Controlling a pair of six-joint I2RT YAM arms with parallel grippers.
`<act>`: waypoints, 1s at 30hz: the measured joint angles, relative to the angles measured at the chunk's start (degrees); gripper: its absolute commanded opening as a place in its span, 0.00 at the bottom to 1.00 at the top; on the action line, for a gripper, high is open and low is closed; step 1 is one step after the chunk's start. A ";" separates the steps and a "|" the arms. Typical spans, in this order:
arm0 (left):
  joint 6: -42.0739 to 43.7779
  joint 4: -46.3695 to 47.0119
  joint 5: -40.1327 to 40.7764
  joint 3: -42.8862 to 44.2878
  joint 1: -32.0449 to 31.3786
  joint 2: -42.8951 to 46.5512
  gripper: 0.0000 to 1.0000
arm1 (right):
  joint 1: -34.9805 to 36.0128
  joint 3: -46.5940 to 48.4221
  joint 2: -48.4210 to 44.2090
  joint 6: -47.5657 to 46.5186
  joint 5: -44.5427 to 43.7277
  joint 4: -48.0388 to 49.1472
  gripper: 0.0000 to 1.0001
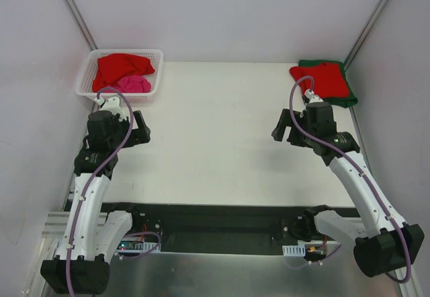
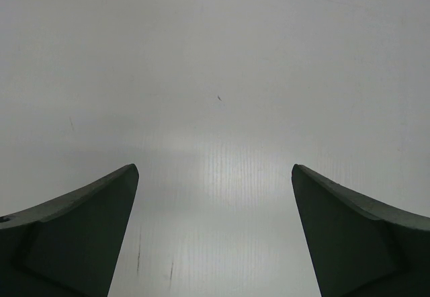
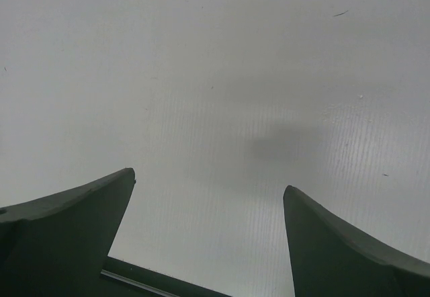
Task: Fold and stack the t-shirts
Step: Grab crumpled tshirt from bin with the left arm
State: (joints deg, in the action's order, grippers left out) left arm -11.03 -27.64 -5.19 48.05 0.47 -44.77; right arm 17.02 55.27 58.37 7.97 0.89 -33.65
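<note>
- A crumpled red t-shirt [image 1: 115, 65] and a magenta-pink t-shirt [image 1: 133, 84] lie in the white basket [image 1: 84, 82] at the far left.
- A folded red shirt [image 1: 326, 78] rests on a dark green shirt [image 1: 351, 99] at the far right.
- The left gripper [image 1: 141, 130] and right gripper [image 1: 285, 126] are spread wide and empty above the bare worktop [image 1: 215, 129].
- The cloth looks light and limp, so pinching a hem or shoulder edge seems best.

Top view overhead; 2 wrist views close on same table [image 1: 215, 122].

Basket [image 1: 85, 82] far left, shirt stack [image 1: 324, 78] far right
</note>
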 measured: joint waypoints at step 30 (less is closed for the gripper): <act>-0.11 0.00 5.64 3.65 0.00 -2.71 0.99 | 0.00 -0.02 0.50 -0.11 0.00 -0.44 0.96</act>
State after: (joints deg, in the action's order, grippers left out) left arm -11.14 -27.64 0.45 51.70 0.47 -47.48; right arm 17.02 55.24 58.87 7.86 0.89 -34.09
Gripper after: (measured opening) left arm 0.992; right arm 0.964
